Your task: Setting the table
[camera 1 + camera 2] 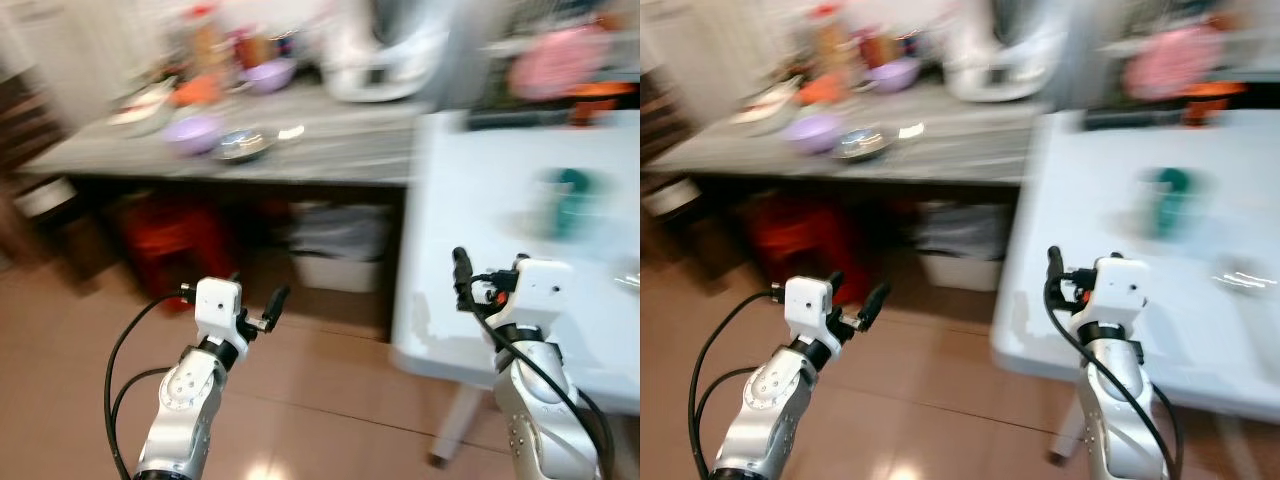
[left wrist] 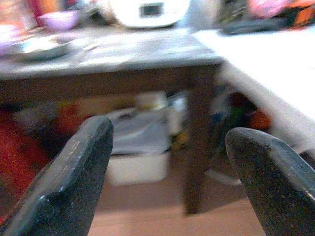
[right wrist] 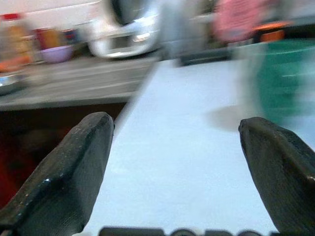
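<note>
A white appliance (image 1: 385, 60) stands above a white bin (image 1: 175, 240).

A home kitchen: grey counter (image 1: 330, 150) crowded with bowls (image 1: 192, 131), bottles (image 1: 205, 45) and a white appliance (image 1: 385, 50).

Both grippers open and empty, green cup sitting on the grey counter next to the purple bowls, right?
Not quite. The green cup stands on the white table, not on the grey counter with the purple bowls; the left eye view shows it. The rest holds: left gripper and right gripper are open and empty.
</note>
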{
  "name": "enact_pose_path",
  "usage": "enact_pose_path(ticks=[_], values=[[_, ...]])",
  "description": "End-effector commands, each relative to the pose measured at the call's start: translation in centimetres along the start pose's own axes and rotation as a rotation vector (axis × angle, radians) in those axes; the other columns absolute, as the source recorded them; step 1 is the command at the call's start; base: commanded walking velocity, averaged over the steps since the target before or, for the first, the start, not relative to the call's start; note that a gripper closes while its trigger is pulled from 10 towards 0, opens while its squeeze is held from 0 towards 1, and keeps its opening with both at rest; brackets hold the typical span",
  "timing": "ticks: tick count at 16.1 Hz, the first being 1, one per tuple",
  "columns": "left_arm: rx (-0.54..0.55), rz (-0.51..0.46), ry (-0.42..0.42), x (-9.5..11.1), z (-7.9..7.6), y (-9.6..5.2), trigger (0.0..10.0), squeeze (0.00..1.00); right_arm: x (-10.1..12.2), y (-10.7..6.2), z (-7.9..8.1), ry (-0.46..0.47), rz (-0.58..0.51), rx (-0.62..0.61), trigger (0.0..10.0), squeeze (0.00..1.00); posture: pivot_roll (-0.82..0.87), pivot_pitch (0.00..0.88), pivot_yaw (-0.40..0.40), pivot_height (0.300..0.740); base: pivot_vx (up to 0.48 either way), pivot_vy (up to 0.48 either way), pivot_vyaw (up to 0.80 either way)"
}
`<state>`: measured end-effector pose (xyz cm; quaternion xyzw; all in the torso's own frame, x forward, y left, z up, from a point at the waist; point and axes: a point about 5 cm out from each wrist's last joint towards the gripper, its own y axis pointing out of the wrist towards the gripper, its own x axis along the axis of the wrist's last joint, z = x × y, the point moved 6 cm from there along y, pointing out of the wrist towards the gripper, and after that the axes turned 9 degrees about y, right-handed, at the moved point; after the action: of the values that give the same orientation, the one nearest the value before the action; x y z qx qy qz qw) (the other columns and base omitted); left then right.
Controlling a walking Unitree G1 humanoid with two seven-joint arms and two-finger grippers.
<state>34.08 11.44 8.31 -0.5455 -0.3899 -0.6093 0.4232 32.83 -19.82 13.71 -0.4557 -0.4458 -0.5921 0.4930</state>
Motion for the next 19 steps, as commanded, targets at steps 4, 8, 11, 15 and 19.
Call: enact_pose_path(ticks=[4,8,11,15,19], values=[[0.006,0.017,0.007,-0.3,0.8,-0.5,10.0,0.0,-0.2,-0.1,1.3,0.024,0.007,0.032,10.0,0.0,-0.1,0.0,0.147,0.74,0.0,-0.423,0.0],[0.0,0.02,0.005,-0.3,0.5,-0.5,10.0,0.0,-0.3,-0.1,1.3,0.022,0.014,0.032,10.0,0.0,-0.1,0.0,0.146,0.74,0.0,-0.403,0.0],[-0.004,0.018,-0.009,-0.3,0.3,-0.5,10.0,0.0,-0.6,-0.2,1.5,0.021,0.023,0.039,10.0,0.0,-0.1,0.0,0.144,0.74,0.0,-0.261,0.0],[-0.028,0.024,-0.007,-0.6,-0.1,-0.6,10.0,0.0,-0.7,0.0,1.6,0.018,0.032,0.047,10.0,0.0,-0.1,0.0,0.138,0.74,0.0,0.0,0.0],[-0.178,-0.016,-0.007,-0.1,-1.9,-0.9,10.0,0.0,-1.5,0.1,1.5,0.001,0.075,0.032,10.0,0.0,-0.1,0.0,0.136,0.74,0.0,0.0,0.0]])
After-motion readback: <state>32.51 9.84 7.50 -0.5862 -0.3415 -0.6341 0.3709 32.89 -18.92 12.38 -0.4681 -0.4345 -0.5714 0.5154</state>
